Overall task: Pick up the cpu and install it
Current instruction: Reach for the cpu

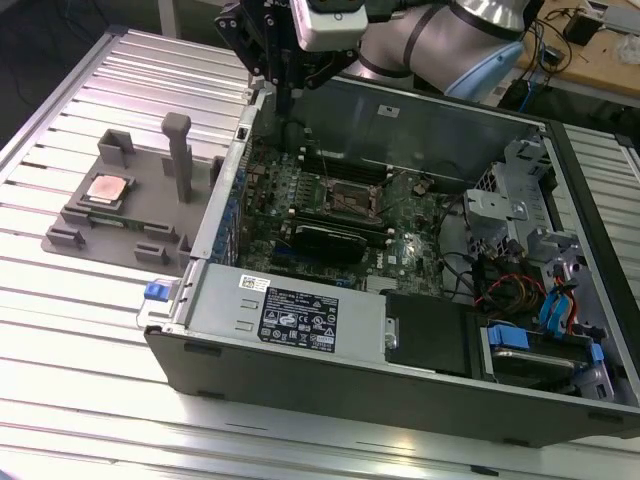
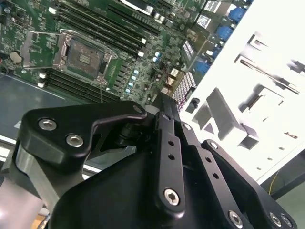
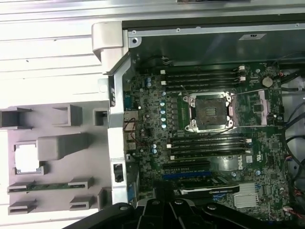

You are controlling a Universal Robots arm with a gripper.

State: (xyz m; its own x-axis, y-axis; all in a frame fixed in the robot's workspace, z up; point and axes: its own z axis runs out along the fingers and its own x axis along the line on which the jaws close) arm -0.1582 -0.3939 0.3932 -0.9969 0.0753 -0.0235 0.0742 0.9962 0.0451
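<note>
Gripper point(image 1: 286, 108), fingers pinched together and empty, over 11 o'clock corner of computer case point(image 1: 400, 392); cpu point(image 1: 107, 189) on grey fixture point(image 1: 150, 236) at 9 o'clock, best gripped level, by edges.

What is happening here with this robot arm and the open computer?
The robot arm's pincer hangs above the open computer case, near the side where the grey fixture stands. The cpu lies flat on that fixture, outside the case on the exterior view's left, not yet picked up. On the motherboard inside the case, the socket has no chip in it.
</note>
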